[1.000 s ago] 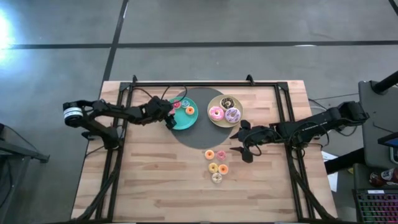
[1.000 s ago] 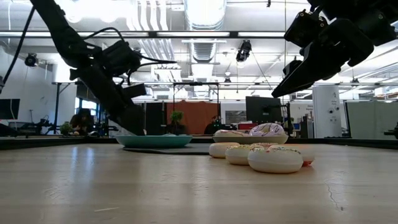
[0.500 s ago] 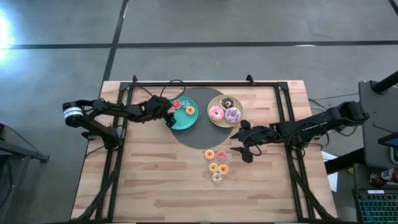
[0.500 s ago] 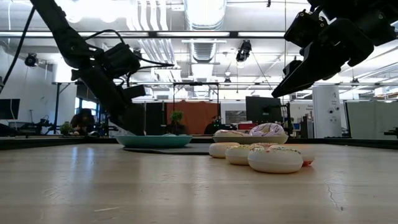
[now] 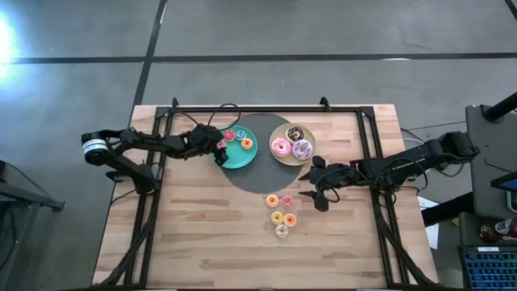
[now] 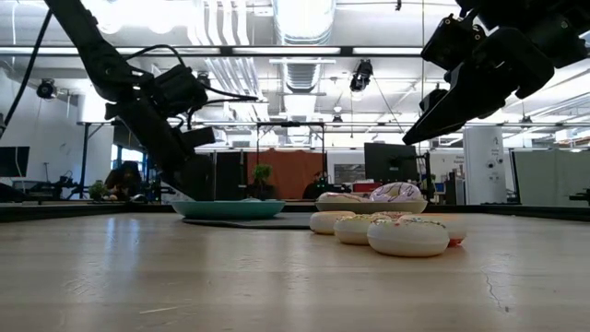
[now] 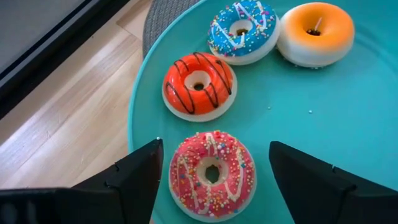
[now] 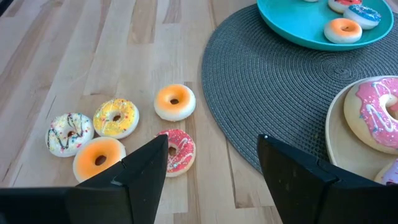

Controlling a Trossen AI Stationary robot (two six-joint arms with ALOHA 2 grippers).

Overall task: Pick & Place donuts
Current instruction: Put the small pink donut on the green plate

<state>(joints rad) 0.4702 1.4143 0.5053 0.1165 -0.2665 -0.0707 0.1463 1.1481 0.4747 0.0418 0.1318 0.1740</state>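
Observation:
My left gripper (image 7: 216, 149) is open over the left part of the teal plate (image 7: 323, 112). Its fingers stand on either side of a small pink sprinkled donut (image 7: 212, 175) without touching it. A red donut with dark stripes (image 7: 198, 84), a blue one (image 7: 242, 30) and an orange one (image 7: 316, 32) lie flat on the same plate. My right gripper (image 8: 212, 140) is open and held above the table beside several small donuts lying on the wood: orange (image 8: 175, 101), pink (image 8: 178, 151), yellow (image 8: 116, 117), white (image 8: 69, 133) and another orange (image 8: 99, 158). Three larger donuts (image 5: 292, 145) sit on the beige plate (image 5: 279, 158).
Both plates rest on a round dark woven mat (image 5: 252, 174) at the far middle of the wooden table (image 5: 194, 234). A black frame (image 5: 266, 108) runs along the table's far edge and down both sides. Bare wood lies at the near left and near right.
My left gripper has barely moved and is still over the teal plate. The donuts and my right gripper have stayed where they were.

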